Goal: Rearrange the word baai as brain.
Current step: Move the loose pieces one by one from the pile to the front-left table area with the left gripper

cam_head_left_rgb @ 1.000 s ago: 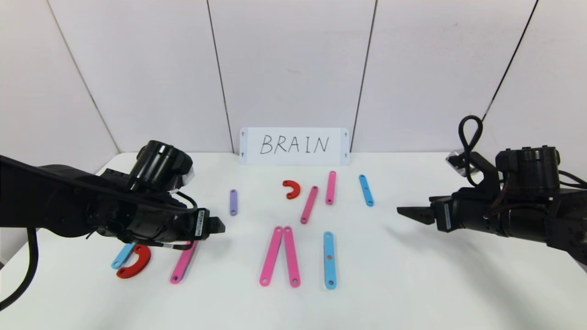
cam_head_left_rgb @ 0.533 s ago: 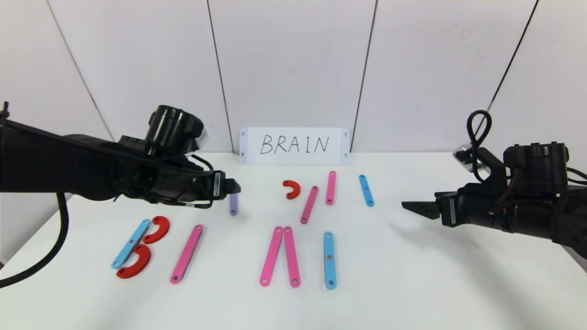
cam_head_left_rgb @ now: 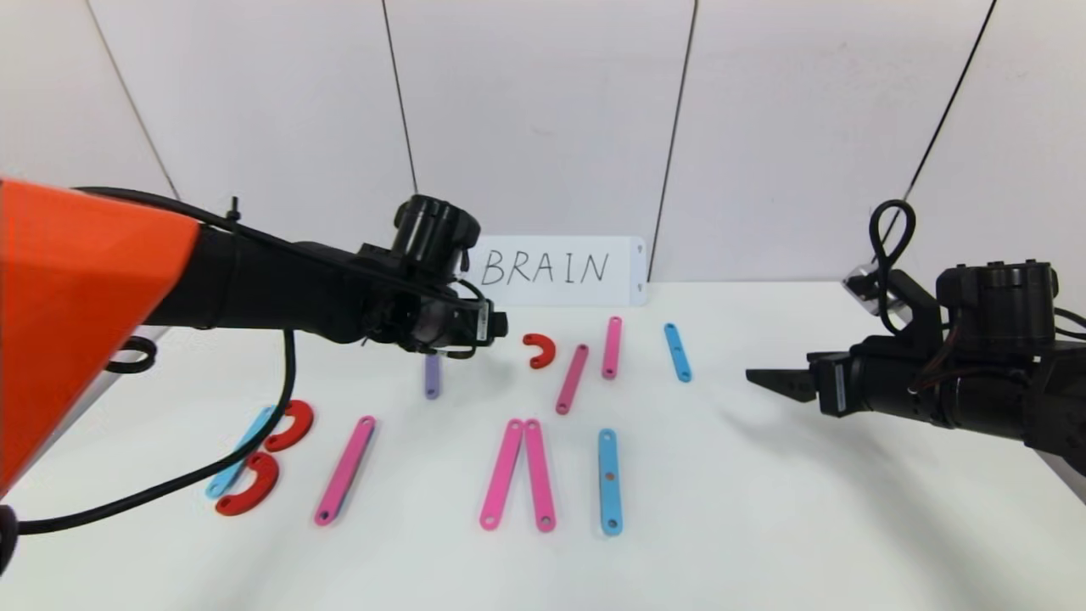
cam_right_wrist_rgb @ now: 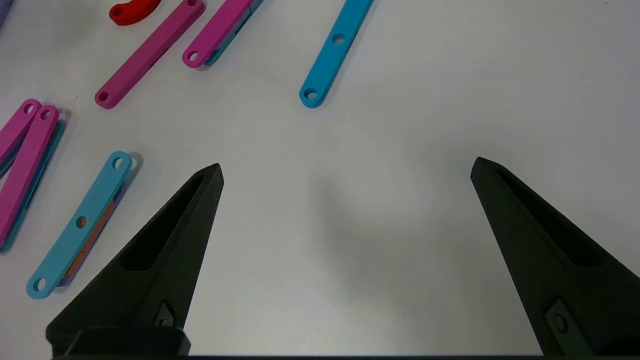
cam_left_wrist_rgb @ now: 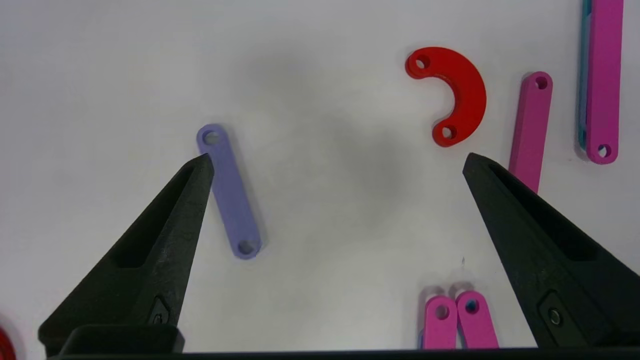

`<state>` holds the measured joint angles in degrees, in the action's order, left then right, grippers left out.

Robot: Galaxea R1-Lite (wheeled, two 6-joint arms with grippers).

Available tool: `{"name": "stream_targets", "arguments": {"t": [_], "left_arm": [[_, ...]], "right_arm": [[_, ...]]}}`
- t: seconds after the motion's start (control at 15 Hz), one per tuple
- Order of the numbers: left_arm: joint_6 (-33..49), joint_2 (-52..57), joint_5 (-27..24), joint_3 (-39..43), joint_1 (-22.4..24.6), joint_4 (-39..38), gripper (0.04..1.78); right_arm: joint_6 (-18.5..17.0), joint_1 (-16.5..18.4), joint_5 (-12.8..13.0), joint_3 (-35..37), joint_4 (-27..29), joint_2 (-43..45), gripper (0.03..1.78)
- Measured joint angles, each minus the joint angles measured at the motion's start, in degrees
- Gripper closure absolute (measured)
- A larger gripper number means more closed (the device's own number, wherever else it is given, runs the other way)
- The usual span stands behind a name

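— While my left gripper [cam_left_wrist_rgb: 335,160] hangs over the far middle of the table [cam_head_left_rgb: 764,509], where do its fingers stand?

— Spread wide, holding nothing. From my left wrist, one fingertip [cam_left_wrist_rgb: 200,167] lies just beside the purple strip [cam_left_wrist_rgb: 229,192], and the other sits near the red half-ring [cam_left_wrist_rgb: 452,95] and a short pink strip [cam_left_wrist_rgb: 530,130]. Both tips are above the surface; I cannot tell how high.

— And the word pieces?

— Scattered over the white table. At the near left lie a blue strip [cam_head_left_rgb: 240,451] with two red curves [cam_head_left_rgb: 270,458] against its right side (they read as a B), and right of them a slanted long pink strip [cam_head_left_rgb: 344,469]. In the near middle two pink strips [cam_head_left_rgb: 518,475] meet at their far ends like a narrow tent, with a blue strip [cam_head_left_rgb: 609,481] just to their right. Farther back, past the purple strip, sit the half-ring, a slanted pink strip [cam_head_left_rgb: 573,378], an upright pink one [cam_head_left_rgb: 612,346] and a small blue one [cam_head_left_rgb: 677,351].

— Your other arm?

— My right gripper [cam_right_wrist_rgb: 345,170] is off at the right, also spread open and empty, above bare table, well apart from the pieces. The white card [cam_head_left_rgb: 545,270] reading BRAIN stands at the far edge against the wall.
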<state>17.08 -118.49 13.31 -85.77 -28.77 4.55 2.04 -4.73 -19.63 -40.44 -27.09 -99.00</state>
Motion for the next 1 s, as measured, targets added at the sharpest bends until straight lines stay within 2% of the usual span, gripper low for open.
{"name": "stream_targets", "arguments": {"t": [0.2, 0.53, 1.0], "left_arm": [[-0.02, -5.71, 1.95, -6.21, -1.85, -0.01, 0.07], [0.0, -12.71, 2.43, -14.12, -3.43, -0.04, 0.07], [0.52, -16.79, 4.07, -15.8, -5.42, -0.28, 0.07]], "right_arm": [[0.02, 0.24, 0.09, -0.05, 0.0, 0.0, 0.08], [0.11, 0.27, 0.2, 0.09, 0.0, 0.13, 0.08], [0.27, 0.44, -0.18, 0.83, -2.79, -0.15, 0.08]]}}
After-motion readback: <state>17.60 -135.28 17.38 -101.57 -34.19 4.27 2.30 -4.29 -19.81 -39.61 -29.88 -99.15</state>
